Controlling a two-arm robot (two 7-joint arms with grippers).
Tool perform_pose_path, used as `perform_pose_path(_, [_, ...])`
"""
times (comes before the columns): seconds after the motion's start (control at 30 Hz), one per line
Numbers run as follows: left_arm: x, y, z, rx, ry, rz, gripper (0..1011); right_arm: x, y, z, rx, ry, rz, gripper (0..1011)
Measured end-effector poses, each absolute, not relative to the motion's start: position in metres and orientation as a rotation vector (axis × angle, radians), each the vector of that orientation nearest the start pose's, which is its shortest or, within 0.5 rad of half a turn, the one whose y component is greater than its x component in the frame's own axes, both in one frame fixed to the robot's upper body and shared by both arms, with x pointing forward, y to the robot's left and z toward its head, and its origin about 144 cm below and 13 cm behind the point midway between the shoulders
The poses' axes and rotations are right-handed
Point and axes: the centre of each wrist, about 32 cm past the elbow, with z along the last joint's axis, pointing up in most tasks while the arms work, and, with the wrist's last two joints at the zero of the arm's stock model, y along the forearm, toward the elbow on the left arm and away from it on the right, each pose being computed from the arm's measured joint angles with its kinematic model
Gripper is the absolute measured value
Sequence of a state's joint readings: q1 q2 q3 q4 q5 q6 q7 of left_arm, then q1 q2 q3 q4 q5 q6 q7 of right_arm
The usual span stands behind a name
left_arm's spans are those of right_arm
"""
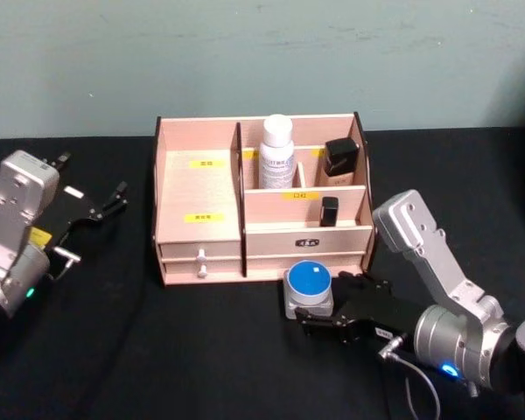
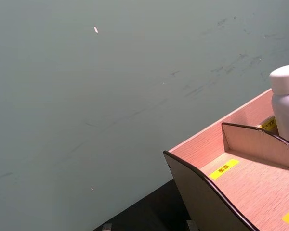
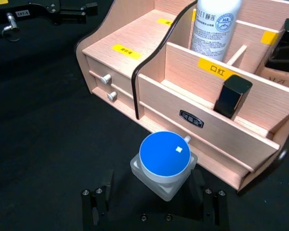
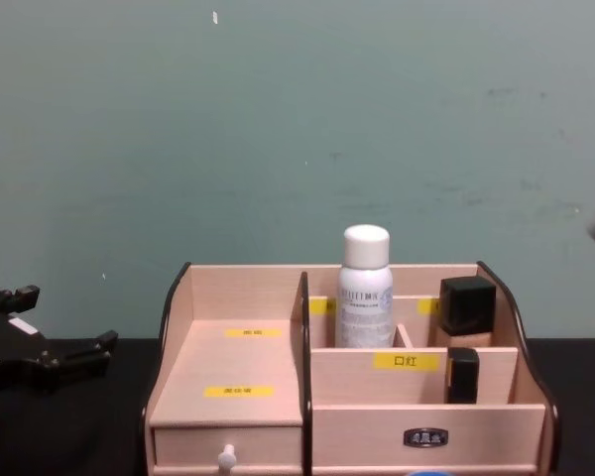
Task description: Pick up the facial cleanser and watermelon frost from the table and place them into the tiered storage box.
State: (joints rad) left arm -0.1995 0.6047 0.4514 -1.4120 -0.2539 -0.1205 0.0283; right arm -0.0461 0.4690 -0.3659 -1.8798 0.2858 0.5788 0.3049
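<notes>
The watermelon frost [image 1: 308,285], a frosted jar with a blue lid [image 3: 164,155], stands on the black table just in front of the tiered storage box [image 1: 199,188]. My right gripper [image 1: 319,304] is open, one finger on each side of the jar [image 3: 154,190], low at its base. The facial cleanser [image 1: 277,152], a white bottle [image 4: 364,288], stands upright in a rear compartment of the box [image 3: 279,103]. My left gripper [image 1: 94,175] hovers open and empty to the left of the box [image 4: 67,319].
A black-capped cosmetic bottle [image 1: 340,160] and a small black lipstick [image 1: 329,211] occupy the box's right compartments. The drawer with its white knob [image 1: 201,255] is closed. Behind the table [image 1: 201,350] rises a grey-green wall [image 2: 111,96].
</notes>
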Motion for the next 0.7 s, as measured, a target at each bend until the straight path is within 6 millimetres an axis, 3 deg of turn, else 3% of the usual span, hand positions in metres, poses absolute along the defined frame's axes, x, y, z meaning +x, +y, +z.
perform_pose_path(0.7, [0.489, 0.31, 1.14, 0.304, -0.285, 1.248, 1001, 0.427, -0.21, 1.183, -0.481, 0.226, -0.839, 1000])
